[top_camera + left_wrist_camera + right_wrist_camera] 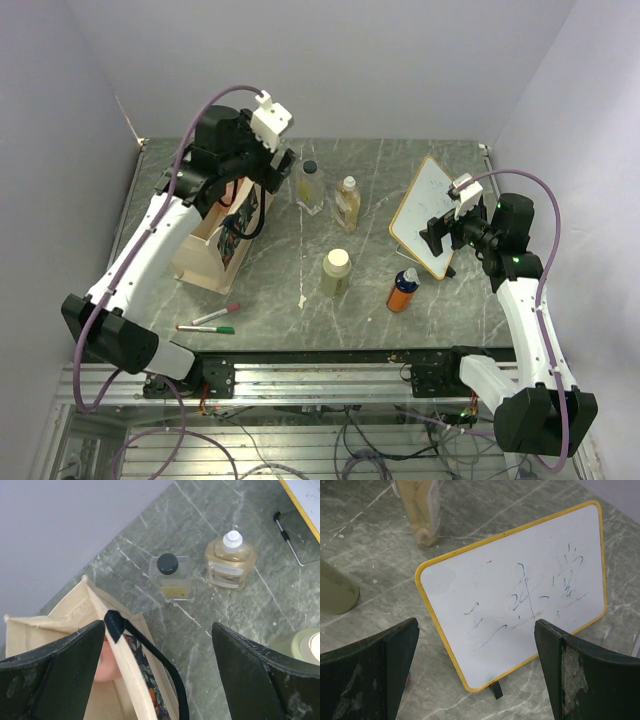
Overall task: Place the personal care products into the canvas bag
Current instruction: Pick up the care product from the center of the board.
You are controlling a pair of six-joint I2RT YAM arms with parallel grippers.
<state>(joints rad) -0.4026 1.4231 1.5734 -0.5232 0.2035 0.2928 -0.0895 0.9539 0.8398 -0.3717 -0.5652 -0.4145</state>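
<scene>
Canvas bag [200, 262] stands upright on the tabletop [290, 250], mouth open, with its dark strap draped over the rim. The left hand [157, 627] hangs over the far end of that mouth, its fingers spread wide and gripping nothing. Inside the bag, just under the hand's left finger, something salmon-pink shows; it looks like the salmon-pink bottle [106, 666], though most of it is hidden.

Well to the right of the bag a yellow-framed whiteboard [430, 210] leans on its stand. The right hand [476, 625] faces it, also spread wide and empty.

Four bottles stand out on the tabletop, all to the right of the bag and clear of both hands. The clear bottle with the black cap [310, 188] is nearest, just off the bag's far corner. The amber bottle [347, 203] stands just beside it, on the side away from the bag. The pale green bottle [335, 273] is off the bag's near end, and the orange bottle [403, 290] is farther right again, near the whiteboard's foot.

A red marker [215, 315] and a green marker [205, 328] lie just in front of the bag.
</scene>
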